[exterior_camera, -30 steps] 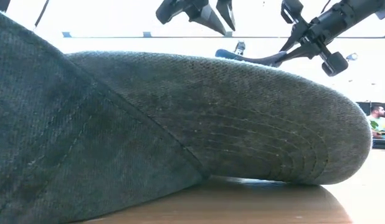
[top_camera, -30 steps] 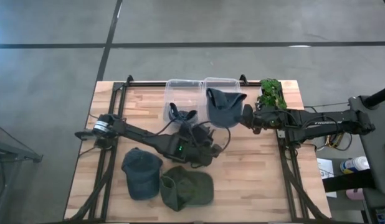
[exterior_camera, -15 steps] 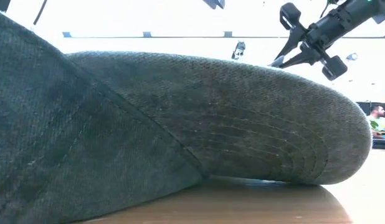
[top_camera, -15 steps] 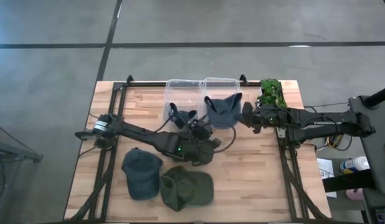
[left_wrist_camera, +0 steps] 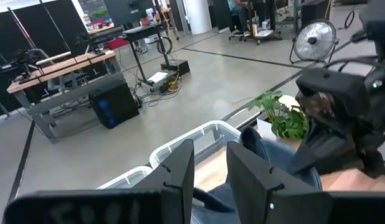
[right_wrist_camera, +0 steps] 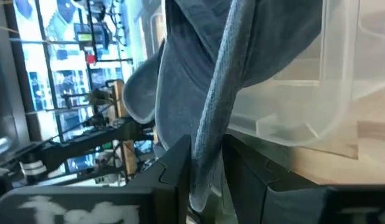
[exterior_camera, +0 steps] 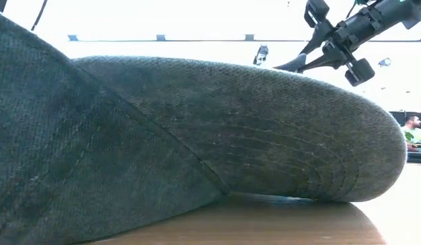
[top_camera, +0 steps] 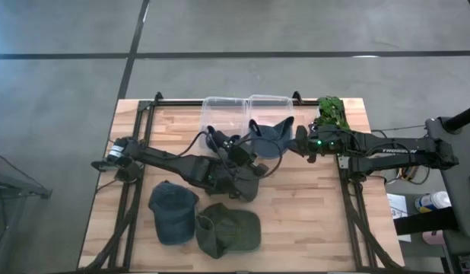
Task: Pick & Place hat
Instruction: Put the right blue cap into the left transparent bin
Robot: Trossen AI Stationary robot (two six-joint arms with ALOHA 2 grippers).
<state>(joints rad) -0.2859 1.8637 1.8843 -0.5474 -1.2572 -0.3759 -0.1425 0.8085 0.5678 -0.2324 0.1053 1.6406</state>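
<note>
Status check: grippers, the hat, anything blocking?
Right gripper opening on blue-grey denim cap, at right clear plastic bin. Left gripper open beside it. Two more caps on table; none blocking.

Two bins [top_camera: 245,114] side by side at the desk's [top_camera: 311,221] far edge, plant [top_camera: 331,114] to their right. One hat [top_camera: 270,135] hangs in the right bin, being let go by the right hand [top_camera: 299,141]. Left hand [top_camera: 218,139] before the left bin. Two hats [top_camera: 206,219] at the near edge.
</note>
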